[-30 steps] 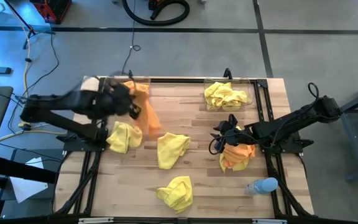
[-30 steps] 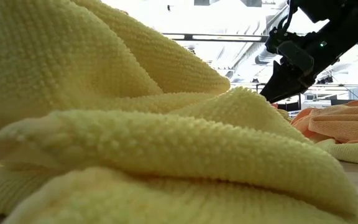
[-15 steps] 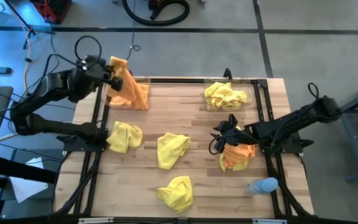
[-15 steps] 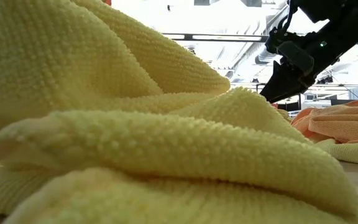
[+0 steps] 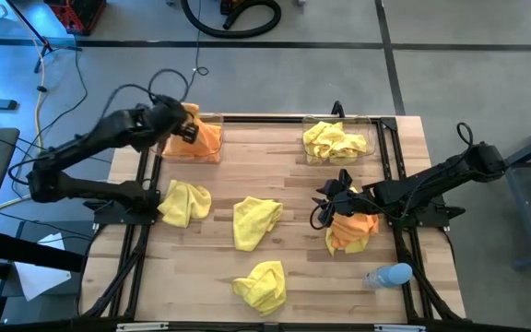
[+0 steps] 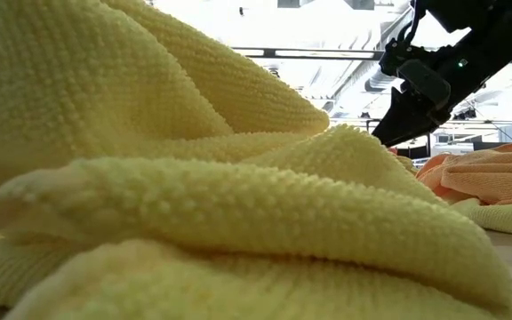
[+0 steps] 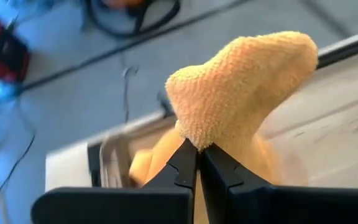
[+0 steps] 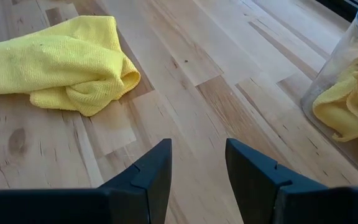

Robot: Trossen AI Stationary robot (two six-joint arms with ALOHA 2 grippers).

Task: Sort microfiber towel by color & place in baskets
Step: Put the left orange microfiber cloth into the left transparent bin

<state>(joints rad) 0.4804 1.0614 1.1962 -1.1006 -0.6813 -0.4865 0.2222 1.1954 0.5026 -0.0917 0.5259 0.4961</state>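
In the high view my left gripper [image 5: 188, 125] is shut on an orange towel [image 5: 205, 141] over the far-left clear basket [image 5: 219, 120]; the towel's lower part is bunched inside it. The far-right basket [image 5: 371, 123] holds yellow towels [image 5: 336, 141]. Four yellow towels lie on the table [image 5: 184, 201] [image 5: 256, 221] [image 5: 261, 285]. My right gripper [image 5: 324, 208] [image 8: 197, 163] hangs open, low over the wood, beside a second orange towel [image 5: 351, 231] that lies on the table. In the low view a yellow towel [image 6: 167, 178] fills the foreground. My left gripper pinches a bunched fold of the orange towel [image 7: 197, 138] between its two shut fingers, with a lump of cloth [image 7: 241, 87] standing out past the fingertips. The fingers slant in from the table's left. The towel's lower part rests in the far-left basket [image 7: 112, 163].
A small pale blue rounded object [image 5: 390, 275] lies near the table's near right corner. Black frame rails run along the left and right table edges. Bare wood shows between the two baskets and in front of my right gripper [image 8: 185, 74]. Cables lie on the floor beyond the far edge.
My left gripper has swung the hanging orange towel from over the table's left middle toward the far edge, up over the far-left basket, then down. The towel, which hung free below the fingers, now sits bunched in the basket. The right arm has kept still.
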